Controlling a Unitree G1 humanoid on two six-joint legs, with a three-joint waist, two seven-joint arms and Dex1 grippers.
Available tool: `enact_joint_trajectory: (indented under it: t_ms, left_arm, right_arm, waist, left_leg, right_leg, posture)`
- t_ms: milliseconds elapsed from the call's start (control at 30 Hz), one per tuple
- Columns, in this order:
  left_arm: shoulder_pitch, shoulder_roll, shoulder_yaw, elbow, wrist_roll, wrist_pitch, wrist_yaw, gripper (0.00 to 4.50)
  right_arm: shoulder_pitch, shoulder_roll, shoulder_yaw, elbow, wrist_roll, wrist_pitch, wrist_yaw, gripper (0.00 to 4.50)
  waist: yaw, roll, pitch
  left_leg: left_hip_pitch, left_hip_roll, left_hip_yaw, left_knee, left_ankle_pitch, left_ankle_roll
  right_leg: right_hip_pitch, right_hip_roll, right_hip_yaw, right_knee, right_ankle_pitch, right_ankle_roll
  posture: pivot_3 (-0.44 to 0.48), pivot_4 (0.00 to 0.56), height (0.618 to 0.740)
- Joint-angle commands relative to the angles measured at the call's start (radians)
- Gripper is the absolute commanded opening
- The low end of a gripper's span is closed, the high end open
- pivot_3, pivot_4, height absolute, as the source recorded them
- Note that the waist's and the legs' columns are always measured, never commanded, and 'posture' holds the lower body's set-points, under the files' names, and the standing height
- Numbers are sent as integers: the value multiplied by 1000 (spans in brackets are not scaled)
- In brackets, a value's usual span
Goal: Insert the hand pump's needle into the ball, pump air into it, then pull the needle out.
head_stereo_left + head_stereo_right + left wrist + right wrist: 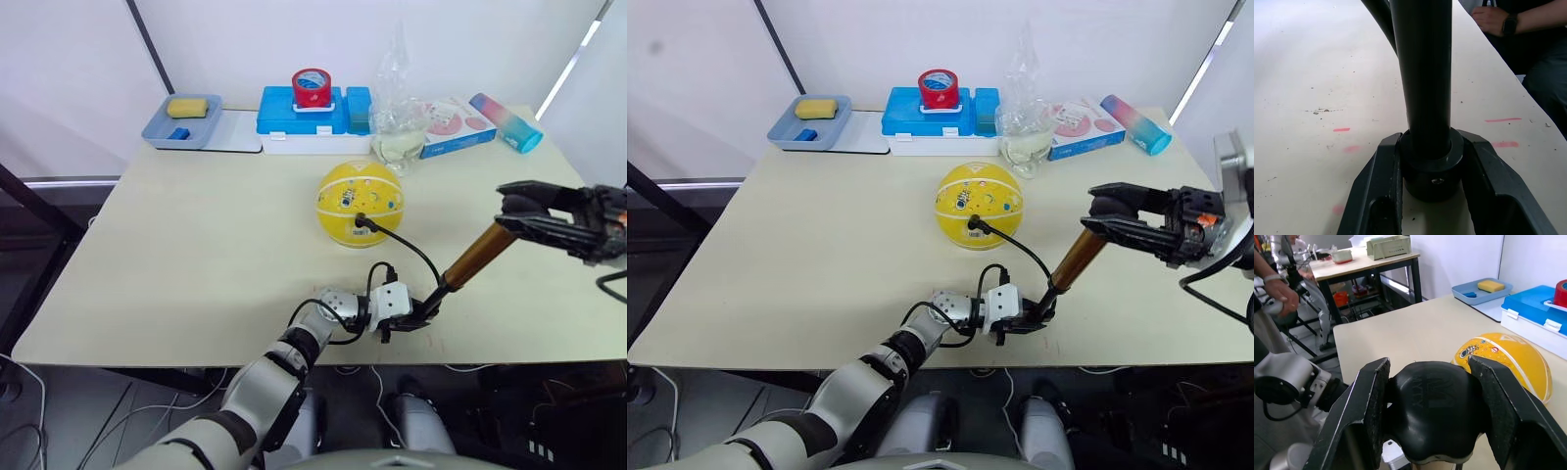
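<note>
A beige table (176, 264) holds a yellow ball (360, 203) near its middle. At the near edge, the left gripper (419, 312) clamps its two fingers around the black base of the hand pump (472, 259), pinning that end to the tabletop. The pump's bronze barrel slants up and to the right. A thin black hose (411, 245) curves from the base to the ball, where the needle (360, 220) is pushed in. The right gripper (516, 209) squeezes the pump's black handle between its fingers.

Round yellow ball (360, 203) mid-table, needle (361, 220) inserted, gold hand pump (470, 259) tilted
</note>
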Motion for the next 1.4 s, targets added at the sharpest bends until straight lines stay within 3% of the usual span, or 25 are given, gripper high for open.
enact_joint_trajectory:
  t_ms: [33, 167, 367, 533, 767, 967, 1400]
  left_arm:
    - [31, 30, -33, 52, 49, 25, -22, 1155]
    - [34, 25, -32, 49, 48, 25, -23, 1155]
    - [36, 22, -32, 45, 45, 25, -24, 1155]
    - [35, 22, -31, 44, 44, 27, -20, 1155]
    - [38, 20, -31, 41, 44, 28, -20, 1155]
    - [38, 19, -33, 43, 46, 28, -21, 1155]
    - [32, 18, -37, 49, 50, 26, -26, 1155]
  right_arm:
    - [-78, -31, -104, 14, 67, 10, -46, 2051]
    - [-36, 9, -61, -34, 29, 12, -61, 2051]
    - [102, 115, 91, -98, -169, -91, -44, 2051]
    - [172, 193, 232, -53, -376, -243, -31, 2051]
    - [211, 290, 330, 0, -508, -369, -17, 2051]
    - [184, 281, 239, -7, -422, -356, 10, 2051]
    - [38, 129, -53, -33, -67, -146, -34, 2051]
  waist:
    - [0, 1, 1]
    - [2, 1, 1]
    - [-1, -1, -1]
    - [-4, -1, -1]
    - [-3, -1, -2]
    - [-3, -1, -1]
    - [-1, -1, -1]
  left_leg:
    - [-1, 0, 0, 0, 0, 0]
    - [-6, 0, 0, 0, 0, 0]
    - [-3, 0, -1, 0, 0, 0]
    - [0, 1, -1, 0, 0, 0]
    - [3, 1, -1, 0, 0, 0]
    - [3, 1, 0, 0, 0, 0]
    - [2, 0, -1, 0, 0, 0]
  right_leg:
    - [-1, 0, 0, 0, 0, 0]
    - [-5, 0, 0, -1, 0, 0]
    - [-2, 1, -1, -1, 0, 0]
    - [0, 2, -1, 1, 0, 0]
    - [1, 2, 0, 1, 0, 0]
    - [1, 2, 0, 1, 0, 0]
    - [1, 1, 0, 0, 0, 0]
  posture:
    - [0, 150, 739]
    - [0, 150, 739]
    - [0, 150, 739]
    - [0, 150, 739]
    - [0, 150, 739]
    - [0, 150, 739]
    - [0, 150, 739]
